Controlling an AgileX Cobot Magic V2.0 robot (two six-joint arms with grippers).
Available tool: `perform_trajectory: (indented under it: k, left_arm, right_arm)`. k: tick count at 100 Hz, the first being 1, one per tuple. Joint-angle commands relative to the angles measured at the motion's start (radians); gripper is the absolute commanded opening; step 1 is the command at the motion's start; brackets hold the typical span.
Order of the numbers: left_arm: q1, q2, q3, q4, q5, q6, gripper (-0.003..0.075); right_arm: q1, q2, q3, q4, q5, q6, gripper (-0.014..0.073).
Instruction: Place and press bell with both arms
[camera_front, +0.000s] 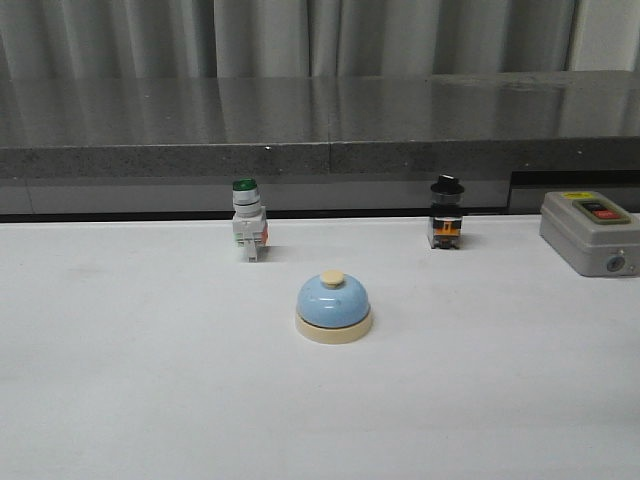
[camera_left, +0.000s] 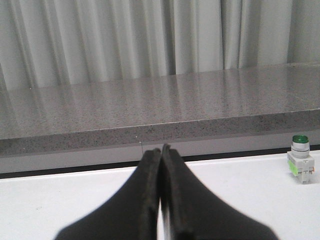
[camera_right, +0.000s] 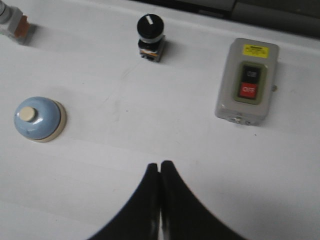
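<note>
The light-blue bell (camera_front: 333, 304) with a cream base and cream button stands on the white table, near the middle. It also shows in the right wrist view (camera_right: 38, 118). Neither arm shows in the front view. My left gripper (camera_left: 161, 148) is shut and empty, low over the table, facing the grey counter; the bell is out of its view. My right gripper (camera_right: 159, 165) is shut and empty, above the table, well apart from the bell.
A white push-button with green cap (camera_front: 247, 222) stands behind the bell to the left, also in the left wrist view (camera_left: 300, 159). A black knob switch (camera_front: 446, 214) stands behind to the right. A grey switch box (camera_front: 592, 232) lies at the far right. A grey counter (camera_front: 320, 125) runs along the back.
</note>
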Motion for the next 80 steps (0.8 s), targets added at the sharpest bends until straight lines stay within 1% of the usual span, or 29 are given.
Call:
perform_trajectory:
  k: [1, 19, 50, 69, 80]
  left_arm:
    - [0.003, -0.031, 0.041, -0.006, -0.071, -0.008, -0.002]
    - [0.003, -0.031, 0.041, -0.006, -0.071, -0.008, -0.002]
    - [0.003, -0.031, 0.041, -0.006, -0.071, -0.008, -0.002]
    - [0.003, -0.031, 0.041, -0.006, -0.071, -0.008, -0.002]
    - [0.003, -0.031, 0.041, -0.006, -0.071, -0.008, -0.002]
  right_arm:
    - [-0.034, -0.13, 0.061, -0.002, -0.111, -0.005, -0.006]
    - [-0.067, -0.338, 0.233, -0.002, -0.19, -0.005, -0.006]
    - [-0.068, -0.691, 0.466, -0.003, -0.349, -0.005, -0.006]
    - [-0.068, -0.842, 0.59, -0.003, -0.47, -0.005, -0.006]
    - [-0.068, -0.883, 0.635, -0.003, -0.514, -0.005, -0.006]
